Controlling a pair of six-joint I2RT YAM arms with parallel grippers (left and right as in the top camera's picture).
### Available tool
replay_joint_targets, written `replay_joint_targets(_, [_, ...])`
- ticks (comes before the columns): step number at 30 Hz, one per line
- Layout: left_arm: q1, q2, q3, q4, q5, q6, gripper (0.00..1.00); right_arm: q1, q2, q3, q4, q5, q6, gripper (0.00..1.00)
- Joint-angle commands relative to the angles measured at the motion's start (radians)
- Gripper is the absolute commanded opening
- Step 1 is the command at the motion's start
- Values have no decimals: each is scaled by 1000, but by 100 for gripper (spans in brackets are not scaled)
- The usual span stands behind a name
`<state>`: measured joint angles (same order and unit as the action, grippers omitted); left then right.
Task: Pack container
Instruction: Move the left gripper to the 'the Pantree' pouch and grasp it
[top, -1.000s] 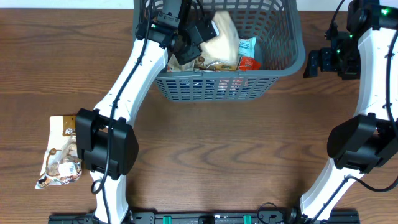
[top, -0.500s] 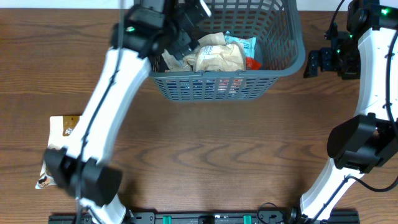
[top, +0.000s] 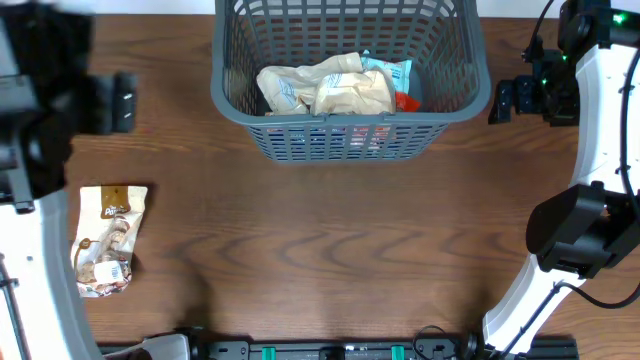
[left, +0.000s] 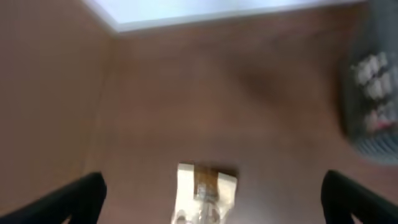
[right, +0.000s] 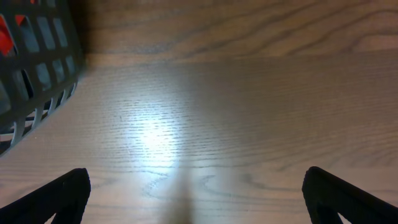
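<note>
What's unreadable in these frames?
- Packets in the container: overhead, lower ones buried under top ones; count unclear.
- Loose packet: left wrist, blurred, cut by bottom edge; print unreadable.
- Left claw: overhead, smeared near the left edge; jaws indistinct.
- Container again, left wrist: blurred, cut by right edge.

Some print is seen on the packet (top: 105, 240) on the desk (top: 330, 250), but no word can be read. No other text is legible.

overhead: straight down | wrists: close, downward | left: blurry, seemingly shares packet (left: 205, 190)
</note>
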<state>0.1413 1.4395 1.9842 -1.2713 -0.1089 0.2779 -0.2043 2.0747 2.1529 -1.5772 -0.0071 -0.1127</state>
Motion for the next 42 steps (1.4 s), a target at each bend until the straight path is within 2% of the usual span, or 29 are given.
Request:
replay_joint_targets(1, [68,-23,-51,-59,-15,-103,99,8,-16,-2,8,4,0,99])
replay_joint_targets(6, [76,-178,-257,-47,45,-105,99,8,-16,-2,24,4,0,99])
replay_joint_targets(11, [76,-419,-549,-11,118,-119,98,8,-16,-2,50,4,0,99])
replay_joint_targets(16, [76,-612,-786,1,107,-121,99,9,-16,-2,90,3,8,99])
replay_joint_targets(19, [76,-647,-885,0,40,-118,99,9,-16,-2,106,3,8,99])
replay_joint_targets(24, [76,-587,-982,52,-7,-116,99,9,-16,-2,112,3,7,99])
replay_joint_targets(28, [82,-472,-1015,96,-125,-116,99,9,-16,-2,113,3,7,99])
replay_joint_targets(31, [109,-362,-1021,149,-193,-174,99,9,-16,-2,116,3,7,99])
replay_joint_targets(34, [152,-251,-1021,214,-195,-282,99,8,-16,-2,117,3,7,99])
replay_joint_targets(42, [192,-39,-1021,385,-191,-263,99,9,-16,-2,114,3,7,99])
